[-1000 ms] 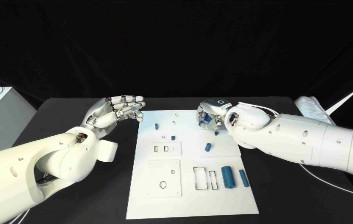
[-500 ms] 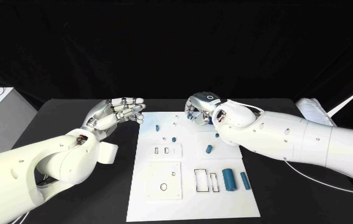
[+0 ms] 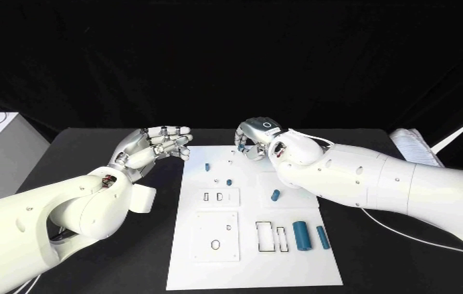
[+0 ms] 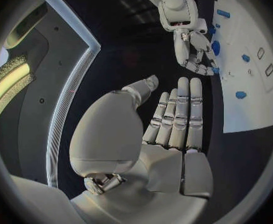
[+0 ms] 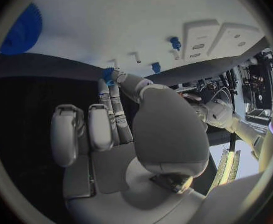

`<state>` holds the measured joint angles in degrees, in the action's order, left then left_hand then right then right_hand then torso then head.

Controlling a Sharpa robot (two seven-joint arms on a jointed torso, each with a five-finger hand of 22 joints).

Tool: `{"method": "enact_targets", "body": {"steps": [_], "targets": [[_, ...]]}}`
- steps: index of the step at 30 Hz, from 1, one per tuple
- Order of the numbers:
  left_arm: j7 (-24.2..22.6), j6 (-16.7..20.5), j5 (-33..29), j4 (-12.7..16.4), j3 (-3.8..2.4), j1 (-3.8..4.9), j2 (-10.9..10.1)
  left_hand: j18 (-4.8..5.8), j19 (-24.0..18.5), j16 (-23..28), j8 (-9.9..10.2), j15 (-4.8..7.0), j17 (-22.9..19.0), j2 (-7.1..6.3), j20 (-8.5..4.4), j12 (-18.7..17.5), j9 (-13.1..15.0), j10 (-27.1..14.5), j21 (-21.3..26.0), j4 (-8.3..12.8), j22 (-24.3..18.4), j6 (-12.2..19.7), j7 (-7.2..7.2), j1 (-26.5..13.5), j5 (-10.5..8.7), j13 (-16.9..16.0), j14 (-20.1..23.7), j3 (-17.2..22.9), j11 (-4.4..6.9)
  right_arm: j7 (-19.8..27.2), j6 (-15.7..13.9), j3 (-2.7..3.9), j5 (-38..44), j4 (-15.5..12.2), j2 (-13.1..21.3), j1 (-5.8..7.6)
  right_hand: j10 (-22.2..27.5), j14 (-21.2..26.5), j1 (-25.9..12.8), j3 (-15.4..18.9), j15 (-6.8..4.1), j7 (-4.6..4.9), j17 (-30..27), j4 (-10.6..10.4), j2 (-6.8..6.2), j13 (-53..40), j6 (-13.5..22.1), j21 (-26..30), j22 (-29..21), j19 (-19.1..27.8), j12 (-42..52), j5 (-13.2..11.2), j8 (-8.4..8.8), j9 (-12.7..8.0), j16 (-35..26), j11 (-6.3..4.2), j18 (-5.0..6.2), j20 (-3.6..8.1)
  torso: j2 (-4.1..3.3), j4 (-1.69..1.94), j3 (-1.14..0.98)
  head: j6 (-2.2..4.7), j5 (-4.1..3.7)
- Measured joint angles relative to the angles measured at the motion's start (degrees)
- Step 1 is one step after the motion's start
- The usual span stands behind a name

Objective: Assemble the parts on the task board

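While the right hand (image 3: 259,136) hangs over the far edge of the task board (image 3: 253,267), it pinches a small blue part (image 5: 108,75) at its fingertips, its other fingers curled beside the palm in the right wrist view. Just past those fingertips stand two thin pegs and two more blue parts, one at (image 5: 174,42) and one at (image 5: 155,66). Toward the robot from this hand, a blue part (image 3: 275,195) lies on bare white board, and farther along, by the board's right edge, two blue cylinders (image 3: 300,234) lie side by side next to outlined slots.

Off the board's left edge, over black table (image 3: 376,254), the left hand (image 3: 154,145) holds nothing, its fingers straight and close together. Between the two hands the board's far left corner lies open, with one blue part (image 3: 207,167) nearest the left hand. Bare table runs along both long edges of the board.
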<state>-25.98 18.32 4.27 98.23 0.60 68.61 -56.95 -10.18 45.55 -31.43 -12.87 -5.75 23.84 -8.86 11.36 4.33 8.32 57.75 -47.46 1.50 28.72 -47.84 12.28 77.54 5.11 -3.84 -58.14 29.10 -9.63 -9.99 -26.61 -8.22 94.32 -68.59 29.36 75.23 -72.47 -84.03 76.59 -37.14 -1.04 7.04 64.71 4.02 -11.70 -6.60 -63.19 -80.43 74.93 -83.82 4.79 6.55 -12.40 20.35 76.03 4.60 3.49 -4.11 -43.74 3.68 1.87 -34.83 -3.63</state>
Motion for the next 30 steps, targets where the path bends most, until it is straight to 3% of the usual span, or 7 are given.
{"method": "enact_targets", "body": {"steps": [9, 30], "targets": [[0.05, -0.09, 0.0, -0.17, -0.01, 0.46, 0.05, 0.01, 0.0, 0.0, 0.0, 0.0, -0.01, 0.0, 0.0, 0.0, 0.0, 0.0, 0.0, 0.0, 0.0, 0.0, 0.0, 0.0, 0.0, 0.0, 0.0, 0.0, 0.0, 0.05, -0.37, 0.0, -0.01, 1.1, -1.35, -0.21, 0.0, 0.0, 0.0, 0.05, 0.0, 0.0, 0.02, 0.09, 0.0, 0.0, 0.0, 0.0, -0.01, 0.0, -0.16, 0.24, 0.0, 0.09, 0.0, 0.0, 0.0, 0.0, -0.18, 0.21, 0.19, 0.06, 0.04], [0.2, -0.19, 0.01, -0.12, -0.01, 0.98, 0.03, 0.0, 0.0, -0.28, 0.0, -0.2, 0.05, 0.0, 0.01, 0.0, 0.0, 0.0, -0.23, 0.0, 0.16, 0.0, 0.0, 0.0, 0.0, 0.0, 0.2, 0.0, 0.0, 0.21, -0.48, 0.0, -0.13, 2.82, -3.01, -0.68, 0.0, 0.0, 0.0, 0.07, 0.01, 0.16, -0.04, 0.09, 0.0, 0.0, 0.16, 0.0, -0.02, 0.01, -0.36, 0.23, 0.0, 0.16, 0.0, 0.0, 0.0, 0.0, -0.43, 0.28, 0.21, -0.3, 0.36]]}}
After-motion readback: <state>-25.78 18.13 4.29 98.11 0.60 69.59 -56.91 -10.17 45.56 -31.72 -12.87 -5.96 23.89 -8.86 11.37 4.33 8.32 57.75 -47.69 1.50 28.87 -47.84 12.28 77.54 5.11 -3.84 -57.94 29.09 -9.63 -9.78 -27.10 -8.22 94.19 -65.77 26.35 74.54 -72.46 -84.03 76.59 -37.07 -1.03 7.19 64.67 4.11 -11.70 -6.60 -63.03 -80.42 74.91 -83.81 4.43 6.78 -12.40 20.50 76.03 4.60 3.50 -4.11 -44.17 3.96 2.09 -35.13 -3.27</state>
